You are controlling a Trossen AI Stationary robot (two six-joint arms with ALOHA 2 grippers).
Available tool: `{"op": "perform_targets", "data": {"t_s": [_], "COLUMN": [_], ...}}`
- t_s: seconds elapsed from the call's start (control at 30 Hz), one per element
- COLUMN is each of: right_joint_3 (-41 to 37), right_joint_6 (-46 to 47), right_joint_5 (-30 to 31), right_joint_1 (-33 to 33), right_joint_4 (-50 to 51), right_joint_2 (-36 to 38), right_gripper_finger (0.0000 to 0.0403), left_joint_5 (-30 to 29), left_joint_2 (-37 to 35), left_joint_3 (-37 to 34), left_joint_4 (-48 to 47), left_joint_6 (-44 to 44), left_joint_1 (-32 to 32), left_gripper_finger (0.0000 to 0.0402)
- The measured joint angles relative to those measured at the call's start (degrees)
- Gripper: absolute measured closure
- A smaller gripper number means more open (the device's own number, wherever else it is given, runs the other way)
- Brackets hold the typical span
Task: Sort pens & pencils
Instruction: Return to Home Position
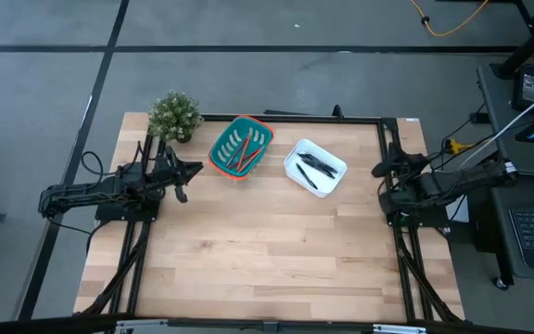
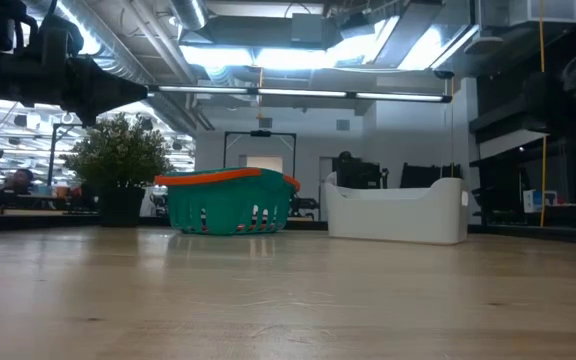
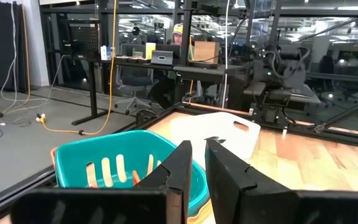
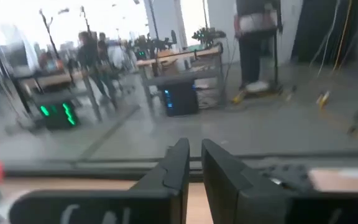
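Note:
Orange-red pencils point(image 1: 245, 154) lie inside a teal basket with an orange rim point(image 1: 219, 148), at the table's far middle. Black pens point(image 1: 315, 167) lie in a white bin point(image 1: 292, 173) to the basket's right. In the low view the walls of the basket point(image 2: 230, 205) and the bin point(image 2: 398, 215) hide both sets. My left gripper point(image 1: 196, 170) point(image 3: 197, 149) hovers slightly open just left of the basket, pointing right at it. My right gripper point(image 1: 376, 171) point(image 4: 195, 149) is slightly open at the table's right edge, clear of the bin.
A small potted plant point(image 1: 174, 116) stands at the far left corner, behind my left gripper. A black frame point(image 1: 341, 118) runs along the table's far edge and sides. The wooden tabletop point(image 1: 267, 250) stretches bare in front of both containers. People and desks show in the room beyond.

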State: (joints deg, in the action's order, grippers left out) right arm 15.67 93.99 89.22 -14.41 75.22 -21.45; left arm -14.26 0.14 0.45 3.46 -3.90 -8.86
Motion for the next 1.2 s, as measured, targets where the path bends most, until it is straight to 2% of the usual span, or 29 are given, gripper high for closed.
{"op": "perform_targets", "data": {"t_s": [0.27,0.63,0.73,0.87,1.0,1.2], "right_joint_3": [0.10,0.10,0.10,0.10,0.25,0.21], "right_joint_6": [-0.01,0.01,0.01,0.03,-0.27,-0.08], "right_joint_5": [0.00,-0.35,-0.38,-0.40,-0.32,-0.53], "right_joint_1": [0.00,-0.05,-0.09,1.18,4.46,6.70], "right_joint_4": [2.19,1.13,1.05,1.14,8.33,8.26], "right_joint_2": [-14.70,-16.02,-13.33,-5.70,0.03,10.93], "right_gripper_finger": [0.0357,0.0357,0.0357,0.0357,0.0357,0.0358], "left_joint_5": [0.00,0.00,0.00,0.00,0.00,0.00], "left_joint_2": [0.00,0.00,0.00,0.00,0.00,0.04], "left_joint_3": [0.00,0.00,0.00,0.00,0.00,0.00], "left_joint_4": [-0.02,-0.02,-0.02,-0.04,-0.01,-0.02], "left_joint_6": [0.01,0.00,0.00,0.00,0.00,0.00], "left_joint_1": [0.00,0.00,0.00,0.00,0.00,0.00], "left_gripper_finger": [0.0360,0.0360,0.0360,0.0360,0.0360,0.0360]}}
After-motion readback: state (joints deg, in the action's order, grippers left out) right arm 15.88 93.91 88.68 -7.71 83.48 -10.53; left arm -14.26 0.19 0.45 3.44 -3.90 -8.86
